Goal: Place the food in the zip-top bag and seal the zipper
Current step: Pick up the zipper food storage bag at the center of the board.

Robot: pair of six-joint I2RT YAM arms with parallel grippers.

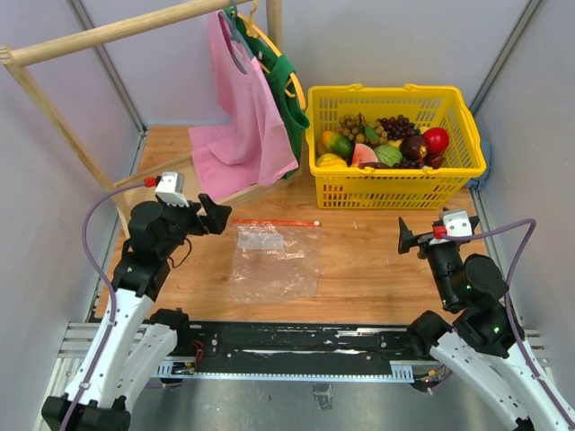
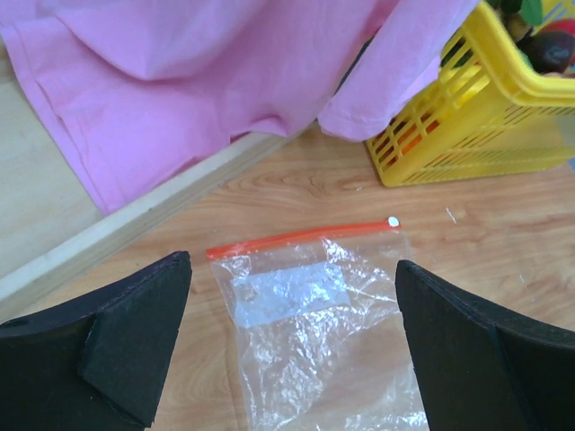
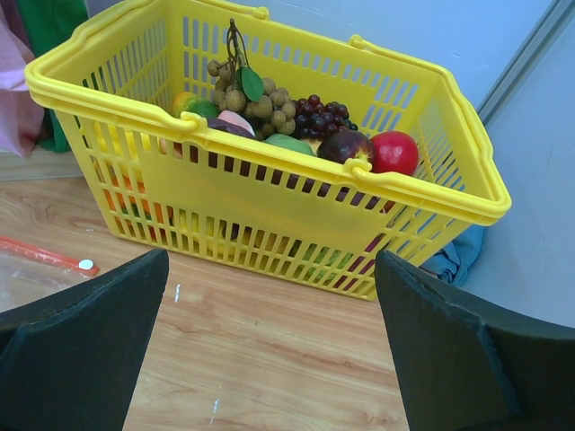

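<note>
On table (image 1: 359, 278), flat zip-top bag (image 1: 274, 262).

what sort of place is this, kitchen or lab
Likely a robot test cell, not a kitchen: left arm and right arm bolted to a rail at the edge of the table, plain panel walls around it, and a yellow basket of toy fruit as a prop.

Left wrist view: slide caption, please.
Open left gripper faces the empty zip-top bag, zipper toward the pink cloth.

Zip-top bag (image 1: 275, 262) flat; food (image 1: 388, 149) in basket (image 1: 395, 192)
</note>
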